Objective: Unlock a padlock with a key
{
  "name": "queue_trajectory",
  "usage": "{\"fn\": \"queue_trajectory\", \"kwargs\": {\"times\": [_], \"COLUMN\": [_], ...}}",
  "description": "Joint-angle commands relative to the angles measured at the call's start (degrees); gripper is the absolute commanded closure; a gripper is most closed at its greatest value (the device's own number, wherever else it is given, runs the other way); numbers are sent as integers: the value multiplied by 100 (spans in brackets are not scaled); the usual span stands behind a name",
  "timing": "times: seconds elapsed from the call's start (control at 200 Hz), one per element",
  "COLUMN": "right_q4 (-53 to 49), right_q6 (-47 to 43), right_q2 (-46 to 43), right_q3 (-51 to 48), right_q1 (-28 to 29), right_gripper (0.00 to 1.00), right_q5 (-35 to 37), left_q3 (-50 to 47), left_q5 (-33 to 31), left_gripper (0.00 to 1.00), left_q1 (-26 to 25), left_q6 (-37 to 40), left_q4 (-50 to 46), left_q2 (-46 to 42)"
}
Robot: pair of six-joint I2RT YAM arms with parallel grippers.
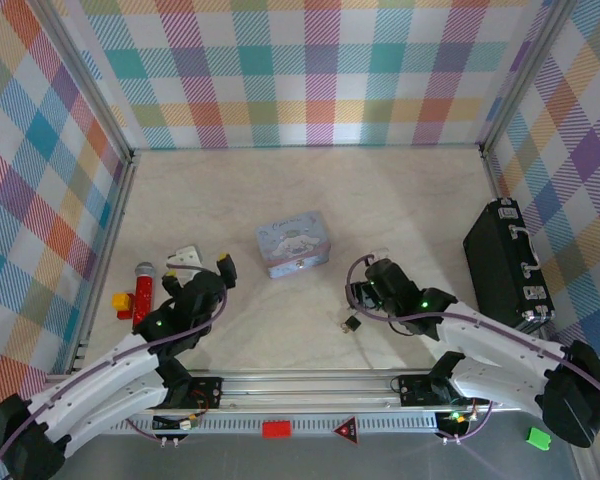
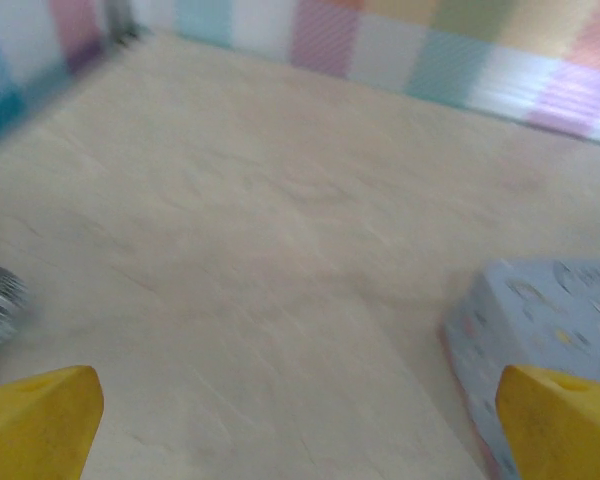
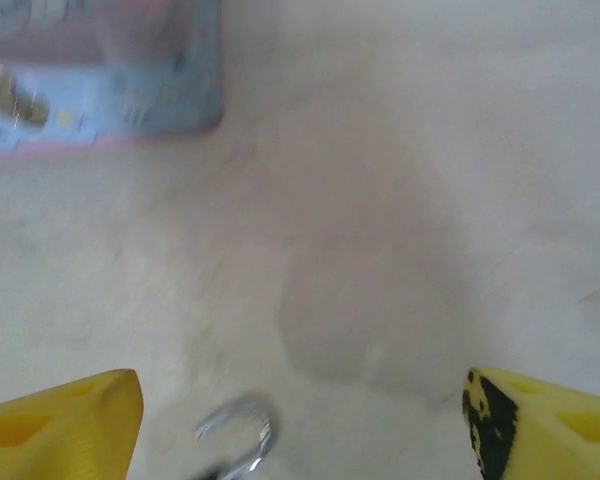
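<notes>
The padlock (image 1: 352,323), tiny and black, lies on the table just in front of my right gripper (image 1: 354,297). In the right wrist view its silvery shackle (image 3: 242,432) shows at the bottom edge, between the yellow fingertips (image 3: 80,415) and nearer the left one, touching neither. That right gripper (image 3: 300,400) is open and holds nothing. My left gripper (image 1: 198,270) hovers at the left of the table, open and empty (image 2: 298,385), and is aimed at bare tabletop. The key is hidden; I cannot make it out beside the padlock.
A pastel cartoon tin (image 1: 294,243) stands mid-table, also seen from both wrists (image 2: 550,330) (image 3: 100,70). A red-and-yellow toy (image 1: 140,290) lies by the left gripper. A black case (image 1: 505,262) stands at the right wall.
</notes>
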Motion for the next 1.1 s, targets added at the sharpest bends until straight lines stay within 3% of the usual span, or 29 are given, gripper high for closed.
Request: {"fn": "queue_trajectory", "kwargs": {"times": [0.0, 0.22, 0.35, 0.425, 0.595, 0.69, 0.755, 0.865, 0.93, 1.095], "right_q4": [909, 2395, 3245, 3922, 4951, 5613, 5779, 6179, 6325, 6983], "right_q6": [-1202, -2037, -2566, -3000, -2870, -2697, -2480, -2529, -2576, -2315], "right_q2": [-69, 771, 1253, 1418, 1826, 2031, 2035, 2101, 2178, 3048], "right_q3": [68, -32, -112, -316, -738, -953, -1029, -1139, -1153, -1109], "right_q1": [-195, -1175, -1592, -1805, -2584, -2925, -3157, -3421, -3530, -4186], "right_gripper": [12, 1, 0, 1, 1, 1, 1, 1, 1, 1], "right_q5": [1479, 1519, 1647, 1597, 870, 436, 123, -425, -790, -1892], "left_q3": [-83, 95, -22, -209, -327, -504, -348, -399, -210, -221], "left_q5": [-1396, -566, -171, 409, 1735, 2342, 2721, 3053, 3224, 3273], "left_gripper": [0, 0, 0, 0, 0, 0, 0, 0, 0, 0], "left_q1": [392, 1618, 1948, 2086, 2475, 2946, 3134, 3240, 3366, 3429], "left_q6": [790, 1832, 2829, 3214, 3300, 3131, 2855, 2990, 2762, 2753], "left_q4": [1280, 2951, 4392, 5202, 5860, 6830, 6011, 6862, 6049, 6242], "left_q2": [478, 2051, 3187, 3624, 4070, 4646, 4402, 5004, 4801, 4902]}}
